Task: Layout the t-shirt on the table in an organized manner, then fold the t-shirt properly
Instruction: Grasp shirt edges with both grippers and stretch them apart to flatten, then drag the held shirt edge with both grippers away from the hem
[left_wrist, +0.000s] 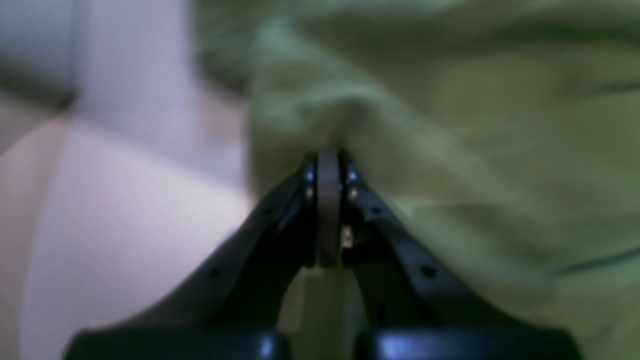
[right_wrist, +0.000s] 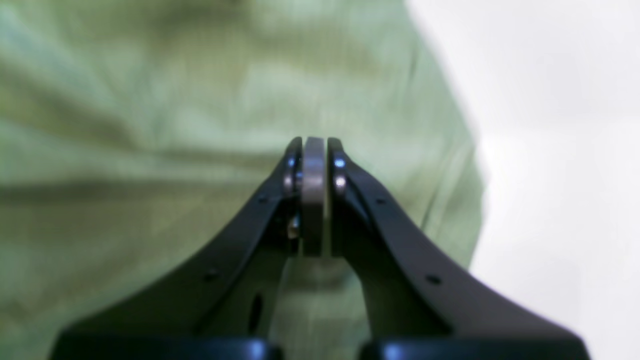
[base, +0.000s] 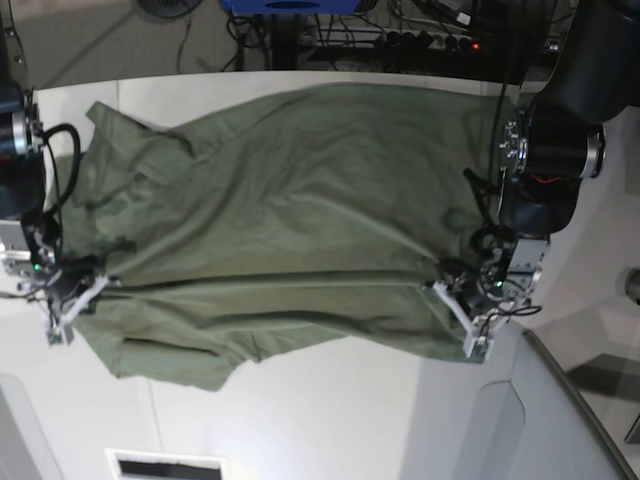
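The olive-green t-shirt (base: 290, 200) lies spread wide across the white table (base: 330, 420), wrinkled, with a taut crease running between my two grippers. My left gripper (base: 437, 287) is shut on the shirt's edge on the right of the base view. In the left wrist view the jaws (left_wrist: 328, 160) are closed with the t-shirt (left_wrist: 475, 125) bunched at their tips. My right gripper (base: 100, 283) is shut on the shirt's edge on the left. In the right wrist view the jaws (right_wrist: 314, 145) are closed on the t-shirt (right_wrist: 150, 100), with the table (right_wrist: 550, 150) showing beside it.
A grey angled panel (base: 560, 420) rises at the front right corner. Cables and equipment (base: 400, 30) lie beyond the table's far edge. A dark slot (base: 165, 467) is set in the table's front edge. Bare tabletop (left_wrist: 125, 225) shows beside the left gripper.
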